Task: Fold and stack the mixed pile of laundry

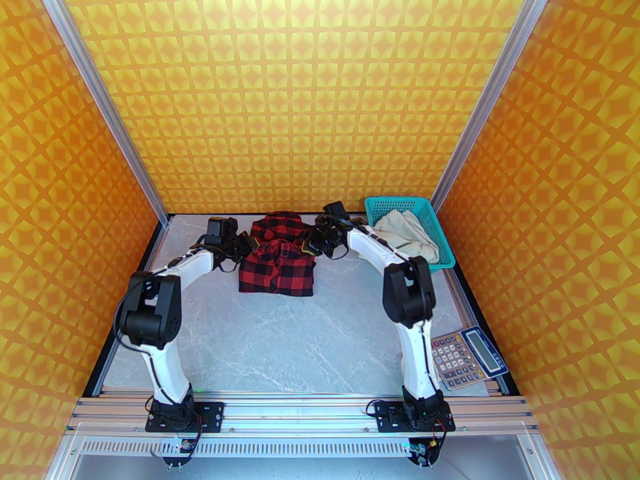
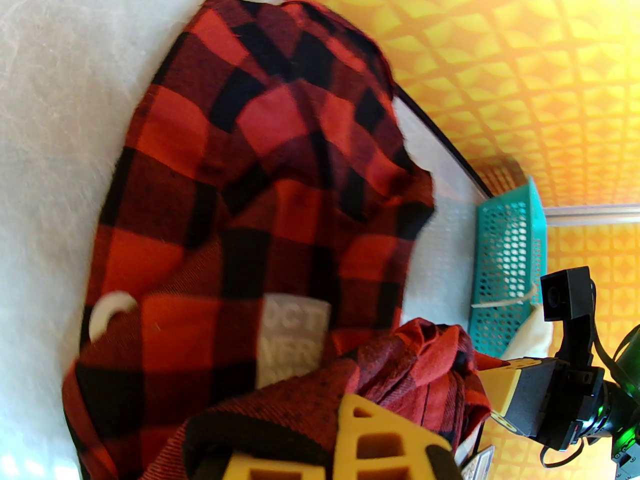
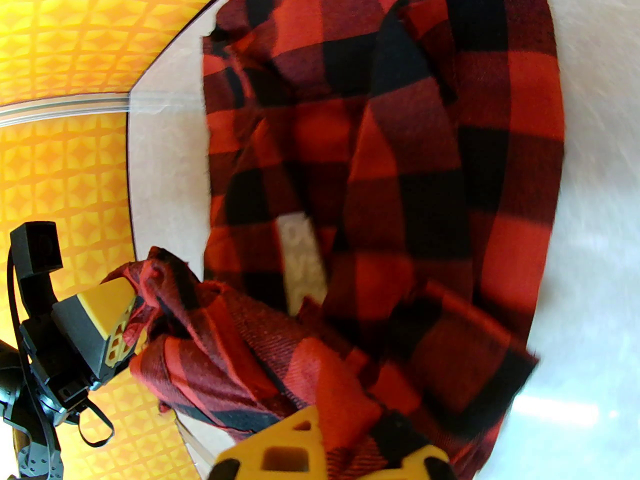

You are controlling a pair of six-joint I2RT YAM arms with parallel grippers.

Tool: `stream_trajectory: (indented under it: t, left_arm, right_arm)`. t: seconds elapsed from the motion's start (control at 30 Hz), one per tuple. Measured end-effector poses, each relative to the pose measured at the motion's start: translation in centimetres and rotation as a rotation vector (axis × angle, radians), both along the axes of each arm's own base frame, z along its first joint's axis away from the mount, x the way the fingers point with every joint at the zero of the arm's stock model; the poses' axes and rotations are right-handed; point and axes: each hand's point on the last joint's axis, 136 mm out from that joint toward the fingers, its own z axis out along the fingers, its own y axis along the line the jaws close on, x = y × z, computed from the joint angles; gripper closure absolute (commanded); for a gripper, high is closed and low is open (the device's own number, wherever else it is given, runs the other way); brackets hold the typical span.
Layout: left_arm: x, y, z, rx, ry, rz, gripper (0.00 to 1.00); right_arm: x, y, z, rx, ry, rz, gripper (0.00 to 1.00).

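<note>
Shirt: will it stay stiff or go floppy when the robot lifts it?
Probably floppy: the shirt bunches into wrinkles where the left gripper and right gripper pinch it. It would likely sag between them, since the rest lies limp.

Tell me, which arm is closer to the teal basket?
Right. The right gripper grips the checked shirt at its edge on the side nearest the teal basket. The left gripper grips the opposite edge, with the shirt between it and the basket.
</note>
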Motion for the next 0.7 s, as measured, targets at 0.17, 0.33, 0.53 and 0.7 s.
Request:
stream_trajectory:
  t: [0.17,0.33,0.53,0.7]
  left_arm:
    - [1.4,0.3,-2.9,-0.013,0.033,0.024,0.7]
    - [2.6,0.9,-4.3,-0.031,0.033,0.053,0.47]
    - [3.8,1.8,-0.9,-0.023,-0.061,0.052,0.33]
    - [1.5,2.9,6.0,0.015,-0.195,0.029,0.32]
  right_arm:
    - [1.2,-0.5,-3.8,-0.008,0.039,0.011,0.68]
    - [3.3,-0.9,-4.8,0.026,0.018,0.03,0.54]
    - [4.5,-1.4,-0.6,0.046,-0.082,0.054,0.51]
    - [0.4,-2.3,4.1,0.028,-0.127,0.065,0.5]
